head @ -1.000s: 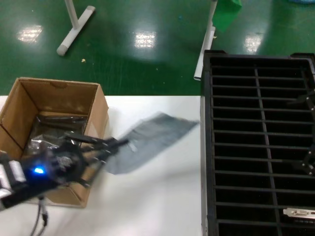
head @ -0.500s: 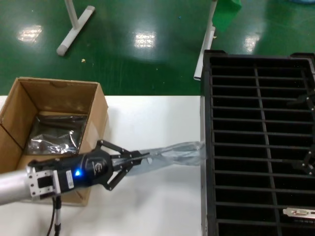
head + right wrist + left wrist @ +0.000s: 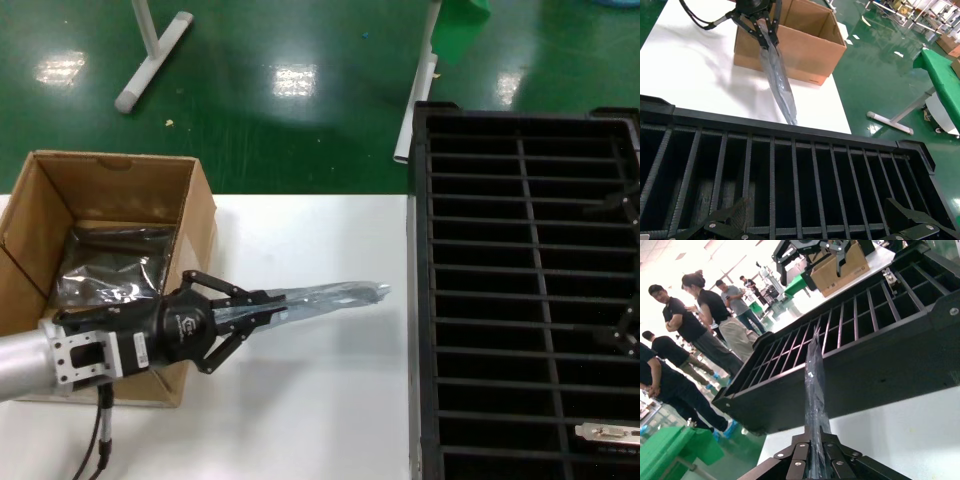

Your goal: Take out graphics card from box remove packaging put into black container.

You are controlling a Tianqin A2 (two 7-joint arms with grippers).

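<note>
Left pincer (image 3: 262, 312) clamps the bag (image 3: 325, 297), which sticks out ahead toward the crate (image 3: 424, 300), box (image 3: 196, 215) behind it, right pincer (image 3: 815, 227) spread wide above the slots — unbagging seemingly still to do.

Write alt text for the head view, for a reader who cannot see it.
The left gripper holds one end of a grey plastic bag edge-on over a white table, beside an open cardboard box with more bagged items inside. A black slotted crate stands at the right.
</note>
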